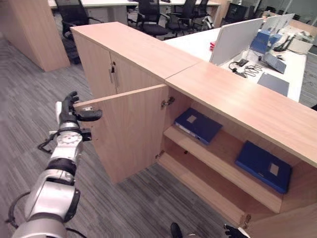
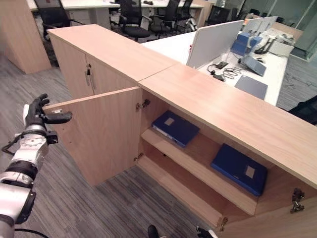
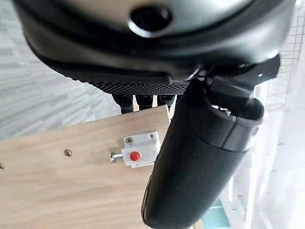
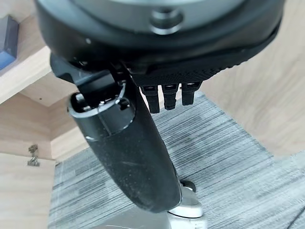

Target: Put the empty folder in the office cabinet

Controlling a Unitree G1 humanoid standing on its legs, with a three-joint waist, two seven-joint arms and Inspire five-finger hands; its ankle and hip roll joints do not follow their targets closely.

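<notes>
An open-plan office with grey striped carpet (image 1: pixel 29 104) holds a long, low cabinet (image 1: pixel 148 54) of light wood, and behind it a white tabletop (image 1: pixel 198 38) carries a pale divider panel (image 1: pixel 235 37), blue office items and dark cables; black office chairs (image 1: pixel 151 15) stand further back. The cabinet's left door (image 1: pixel 124 131) is swung wide open toward the camera, showing a compartment with a shelf (image 1: pixel 218 158) across its middle. Two dark blue folders lie flat on that shelf: one folder (image 1: pixel 198 125) toward the hinge side, close to the back, and a second folder (image 1: pixel 263 165) well apart from it toward the right end of the shelf. The compartment's bottom board beneath the shelf is bare wood. The left hand (image 1: pixel 73 113) is at the free upper corner of the open door, its fingers reaching past the door's free side edge and its thumb lying along the inner face, but it is open, not grasping the door. The left wrist view shows the thumb (image 3: pixel 200 157) beside a small white latch (image 3: pixel 139 150) with a red button, screwed to the door's wood. The right hand (image 4: pixel 143 143) hangs low over the carpet in front of the cabinet, holding nothing; its thumb is extended and its fingers look relaxed rather than clenched, with cabinet panels to either side.
</notes>
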